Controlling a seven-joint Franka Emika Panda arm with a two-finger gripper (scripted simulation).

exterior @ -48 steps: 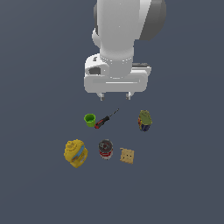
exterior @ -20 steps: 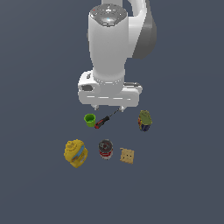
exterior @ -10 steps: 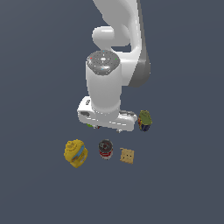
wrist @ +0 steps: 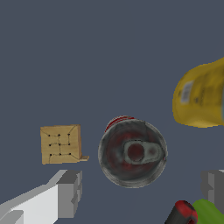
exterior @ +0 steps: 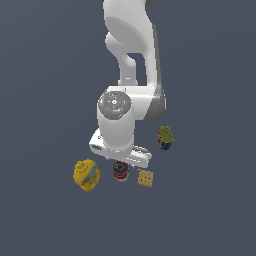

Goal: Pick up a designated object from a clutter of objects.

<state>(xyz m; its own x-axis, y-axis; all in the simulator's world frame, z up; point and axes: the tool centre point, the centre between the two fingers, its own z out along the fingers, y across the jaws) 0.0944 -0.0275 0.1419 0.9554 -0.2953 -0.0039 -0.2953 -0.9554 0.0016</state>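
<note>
- No brand or word can be read on anything. The tin can (wrist: pixel 132 153) shows you a red and white label at its upper edge and a dark grey lid with a pull tab. The yellow container (wrist: pixel 200 97) has a small pale label patch whose print is too blurred to read.
- In the wrist view you see the can from above, standing upright between the two grey fingertips (wrist: pixel 69 192). The gripper (wrist: pixel 141 191) is spread wide, with clear floor showing between each finger and the can, so nothing is being gripped.
- In the exterior view the can (exterior: pixel 120 171) sits just below the arm's hand, with the yellow container (exterior: pixel 86 174) toward the exterior view's left and the tan cracker square (exterior: pixel 145 177) just beside it toward the exterior view's right.
- The wrist view shows you the fingers, the lid, the dotted face of the cracker (wrist: pixel 61 143), and only it shows a red handle end (wrist: pixel 182 213) touching a green edge (wrist: pixel 208 211) at the frame's border.
- Only the exterior view shows you the green-blue pouch (exterior: pixel 165 137), well apart from the can, and the white arm body hiding whatever lies under it.
</note>
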